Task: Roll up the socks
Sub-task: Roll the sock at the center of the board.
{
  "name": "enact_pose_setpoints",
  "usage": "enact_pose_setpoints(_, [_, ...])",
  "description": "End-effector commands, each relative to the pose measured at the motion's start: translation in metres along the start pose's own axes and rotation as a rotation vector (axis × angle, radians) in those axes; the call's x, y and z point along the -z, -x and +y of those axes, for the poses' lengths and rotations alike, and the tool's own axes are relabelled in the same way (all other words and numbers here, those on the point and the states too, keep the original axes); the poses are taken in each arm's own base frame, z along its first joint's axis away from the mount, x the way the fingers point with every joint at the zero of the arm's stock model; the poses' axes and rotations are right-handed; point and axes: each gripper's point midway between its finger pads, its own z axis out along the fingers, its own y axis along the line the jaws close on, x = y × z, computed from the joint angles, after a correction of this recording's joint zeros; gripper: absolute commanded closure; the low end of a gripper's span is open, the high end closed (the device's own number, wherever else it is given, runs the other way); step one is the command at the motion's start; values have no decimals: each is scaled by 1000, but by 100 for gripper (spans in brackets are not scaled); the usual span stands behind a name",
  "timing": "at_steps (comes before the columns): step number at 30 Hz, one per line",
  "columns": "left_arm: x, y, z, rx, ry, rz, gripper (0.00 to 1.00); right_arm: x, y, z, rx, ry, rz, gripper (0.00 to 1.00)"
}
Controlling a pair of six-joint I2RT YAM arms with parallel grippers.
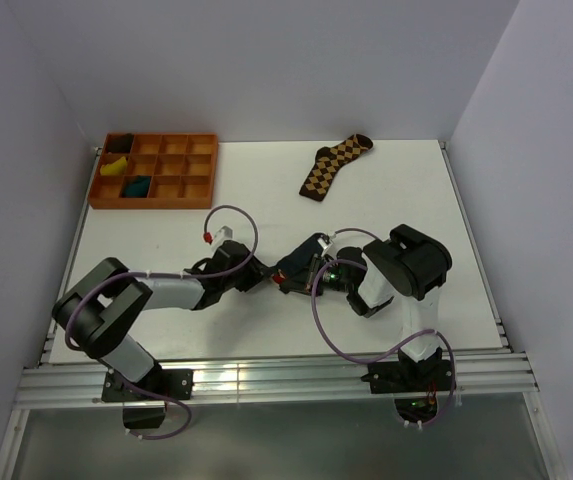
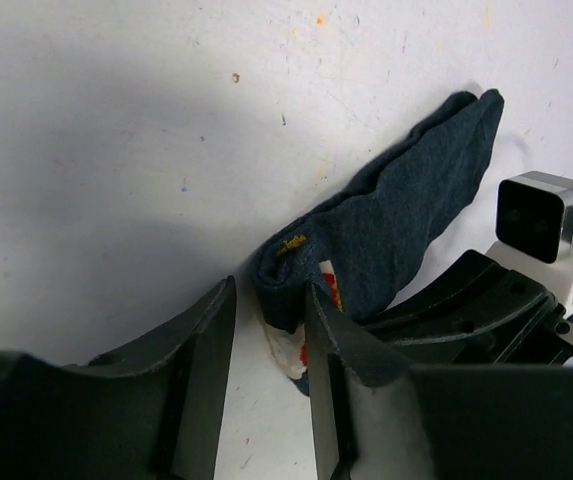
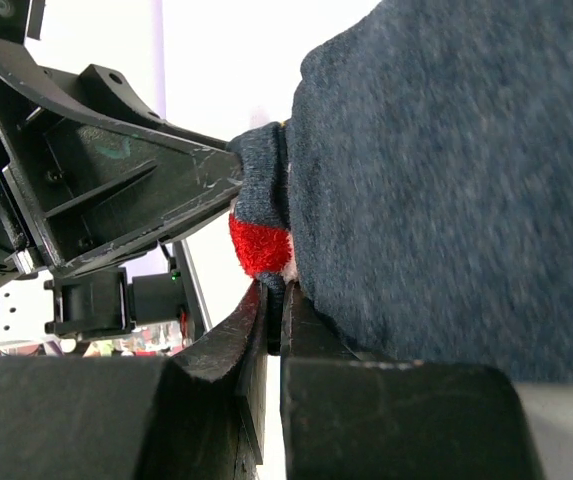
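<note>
The dark teal socks lie as one folded flat bundle at the table's middle front, between both grippers; I cannot tell the layers apart. My right gripper is shut on the bundle's edge, just below the red patch, with fabric pinched between its jaws. My left gripper is open; the folded end of the socks with its red and white patch sits between its fingertips. The two grippers face each other closely.
An orange compartment tray stands at the back left, holding a yellow bundle, a teal bundle and a dark one. A brown argyle sock lies at the back middle.
</note>
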Motion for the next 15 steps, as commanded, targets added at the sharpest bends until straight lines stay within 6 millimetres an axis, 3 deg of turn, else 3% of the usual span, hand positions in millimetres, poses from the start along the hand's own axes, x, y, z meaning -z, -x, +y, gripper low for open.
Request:
enact_pose_setpoints(1, [-6,-7,-5,-23,1,26,62,4,-12,-26,-47,-92,32,100])
enact_pose_setpoints(10, [-15,-13,-2,-60,45,46,65,4,-12,-34,-22,-134,44,100])
enact_pose_setpoints(14, [-17,-16,2,-61,65,56,71,4,-8,-33,13,-151,36,100])
enact_pose_setpoints(15, [-17,-16,4,-66,75,51,77,5,-7,-33,19,-155,35,99])
